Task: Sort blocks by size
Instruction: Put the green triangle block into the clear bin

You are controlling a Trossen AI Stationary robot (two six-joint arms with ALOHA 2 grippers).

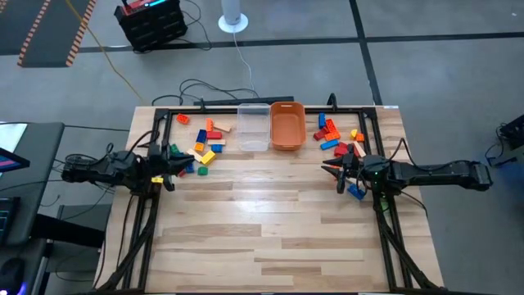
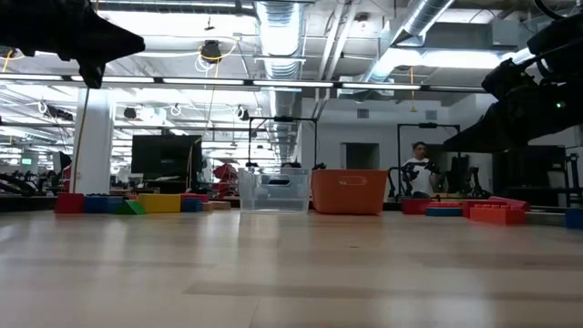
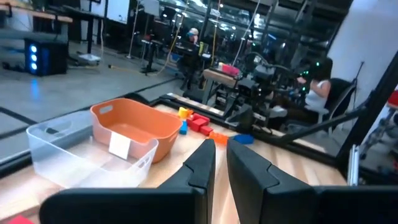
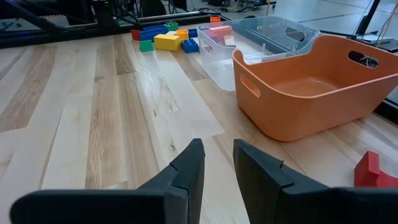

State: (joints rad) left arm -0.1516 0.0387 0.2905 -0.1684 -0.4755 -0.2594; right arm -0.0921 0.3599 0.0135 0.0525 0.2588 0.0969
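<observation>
The blocks lie in two loose piles on the wooden table. One pile (image 1: 205, 146) is at the far left, also in the right wrist view (image 4: 165, 38). The other pile (image 1: 336, 135) is at the far right, also in the left wrist view (image 3: 198, 121). My left gripper (image 1: 174, 166) hovers beside the left pile, its fingers (image 3: 221, 149) a narrow gap apart and empty. My right gripper (image 1: 330, 170) hovers near the right pile, its fingers (image 4: 219, 152) slightly apart and empty. Both point toward the table's middle.
A clear plastic tub (image 1: 254, 127) and an orange tub (image 1: 287, 125) stand side by side at the far middle, between the piles. A blue block (image 1: 354, 191) lies under my right arm. A black frame runs along the table's edges. Bare wood fills the near half.
</observation>
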